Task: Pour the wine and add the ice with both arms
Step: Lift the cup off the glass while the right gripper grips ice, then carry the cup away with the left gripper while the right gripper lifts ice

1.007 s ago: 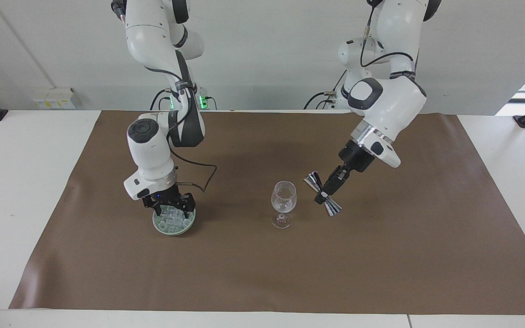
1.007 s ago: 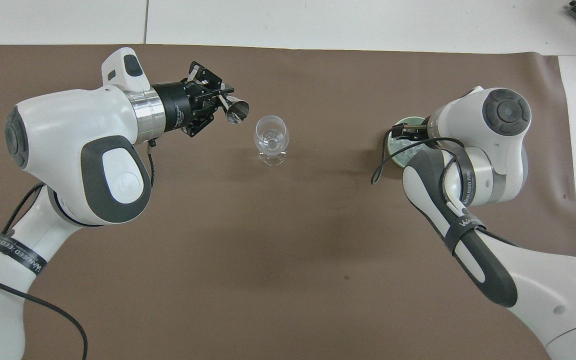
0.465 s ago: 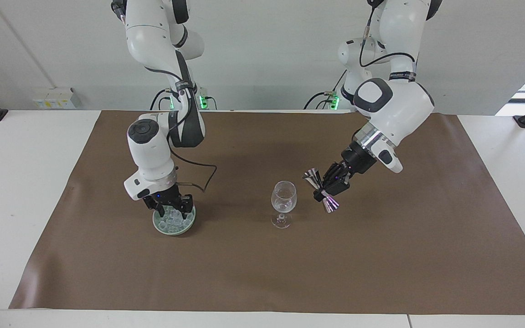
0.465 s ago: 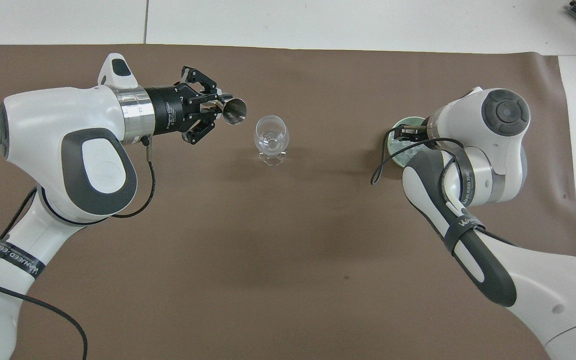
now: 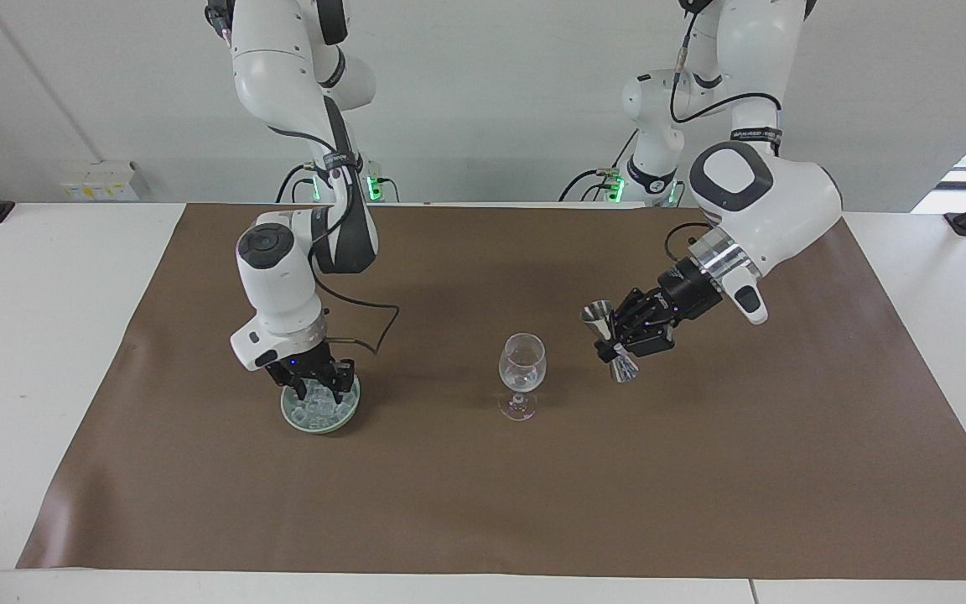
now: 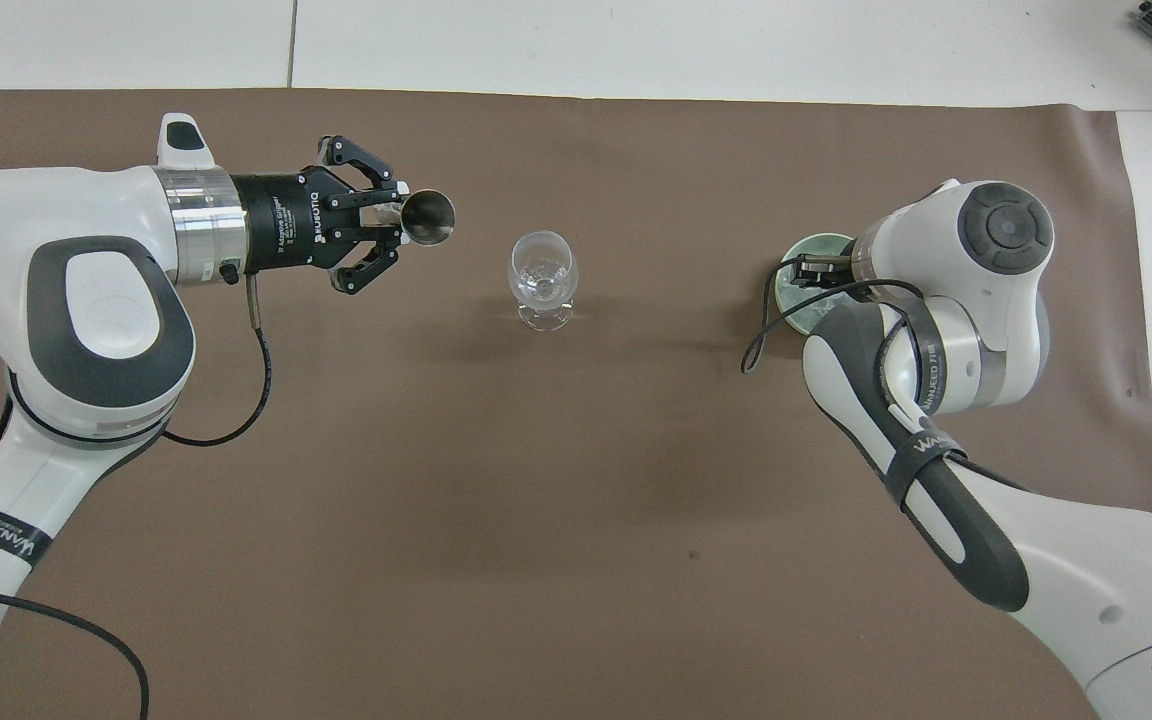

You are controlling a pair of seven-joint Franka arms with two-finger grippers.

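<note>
Moved: left tool [image 5: 620,344], clamped on steel jigger [image 5: 609,342], now upright, drawn away from wine glass [image 5: 521,373]. Right tool [image 5: 314,387] over ice [image 5: 319,408] in green dish [image 5: 320,423]; grip unreadable.

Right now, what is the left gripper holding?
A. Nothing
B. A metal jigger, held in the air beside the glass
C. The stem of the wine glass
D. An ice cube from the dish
B: the left gripper is clamped on the waist of the metal jigger, held up in the air beside the wine glass, which stands free on the brown mat.
</note>
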